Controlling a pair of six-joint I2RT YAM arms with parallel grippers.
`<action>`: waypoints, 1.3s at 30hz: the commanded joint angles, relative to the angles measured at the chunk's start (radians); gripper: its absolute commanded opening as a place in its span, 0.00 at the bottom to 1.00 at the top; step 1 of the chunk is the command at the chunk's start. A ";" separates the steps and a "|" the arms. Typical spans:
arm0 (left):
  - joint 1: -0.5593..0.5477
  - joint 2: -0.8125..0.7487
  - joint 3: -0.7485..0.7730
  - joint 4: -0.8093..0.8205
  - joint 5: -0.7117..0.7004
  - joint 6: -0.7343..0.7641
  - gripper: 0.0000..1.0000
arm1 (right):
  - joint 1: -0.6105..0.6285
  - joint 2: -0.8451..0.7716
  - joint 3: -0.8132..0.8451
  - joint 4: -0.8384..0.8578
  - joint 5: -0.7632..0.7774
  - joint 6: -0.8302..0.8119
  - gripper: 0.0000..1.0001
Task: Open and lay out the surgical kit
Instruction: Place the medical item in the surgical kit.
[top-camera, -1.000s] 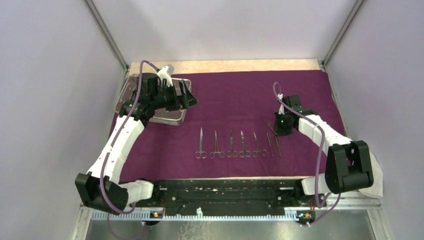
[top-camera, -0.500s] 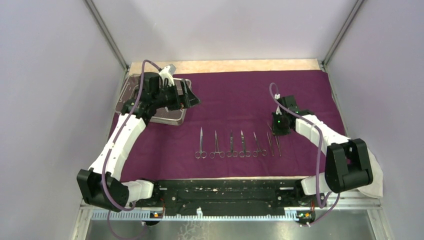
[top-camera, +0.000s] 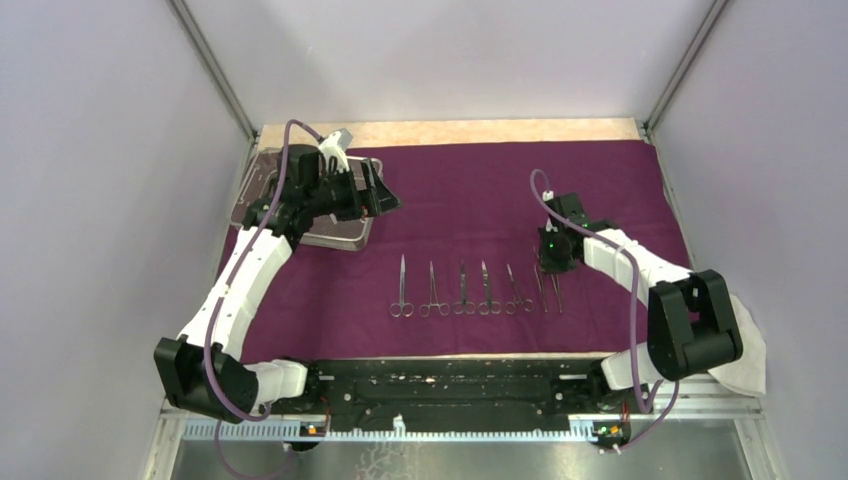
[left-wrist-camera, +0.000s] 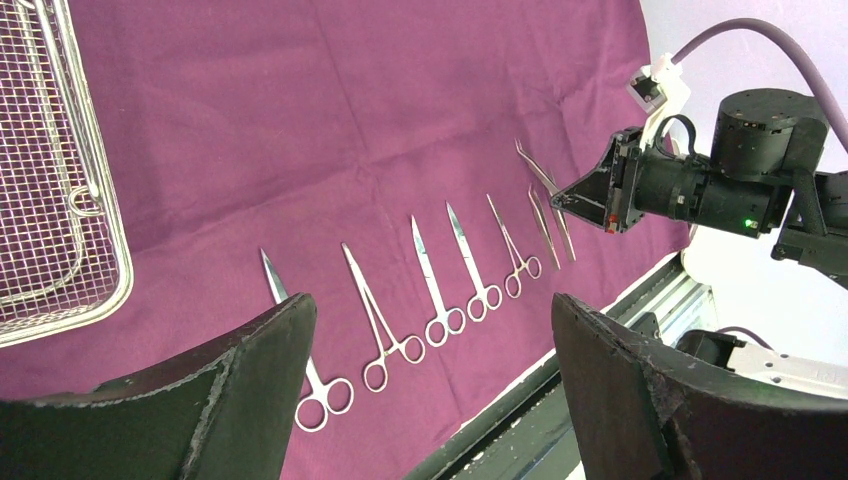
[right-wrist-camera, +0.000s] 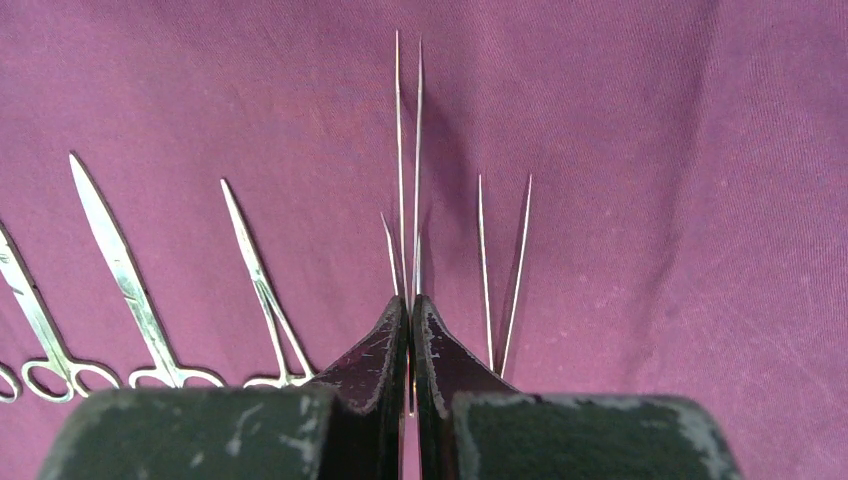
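The dark purple cloth wrap (top-camera: 480, 190) lies spread flat over the table. On it lies a row of slim steel scissor-like instruments (top-camera: 462, 290), with tweezers (top-camera: 556, 292) at the row's right end. The silver wire-mesh tray (top-camera: 340, 235) stands at the back left, partly hidden by my left arm. My left gripper (top-camera: 385, 196) hangs open beside the tray with nothing between its fingers (left-wrist-camera: 250, 380). My right gripper (right-wrist-camera: 410, 300) is shut on a long pair of tweezers (right-wrist-camera: 408, 150), low over the cloth, next to another pair (right-wrist-camera: 502, 270) that lies on it.
A white cloth (top-camera: 745, 360) lies crumpled at the near right under my right arm's elbow. A bare wooden strip (top-camera: 450, 132) runs along the back edge. Metal posts and walls close in both sides. The black base rail (top-camera: 450, 385) borders the near edge.
My right gripper has shifted a little to the left, towards the right end of the row, still shut. The left arm has barely moved.
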 joint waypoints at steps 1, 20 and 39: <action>-0.004 -0.019 -0.006 0.033 0.012 -0.020 0.93 | 0.005 0.001 0.011 0.025 0.016 0.023 0.00; -0.004 -0.026 -0.014 0.040 0.010 -0.030 0.94 | 0.020 0.034 -0.004 0.030 -0.020 0.035 0.00; -0.004 -0.026 -0.017 0.042 0.008 -0.033 0.94 | 0.020 0.047 -0.006 0.021 -0.005 0.029 0.10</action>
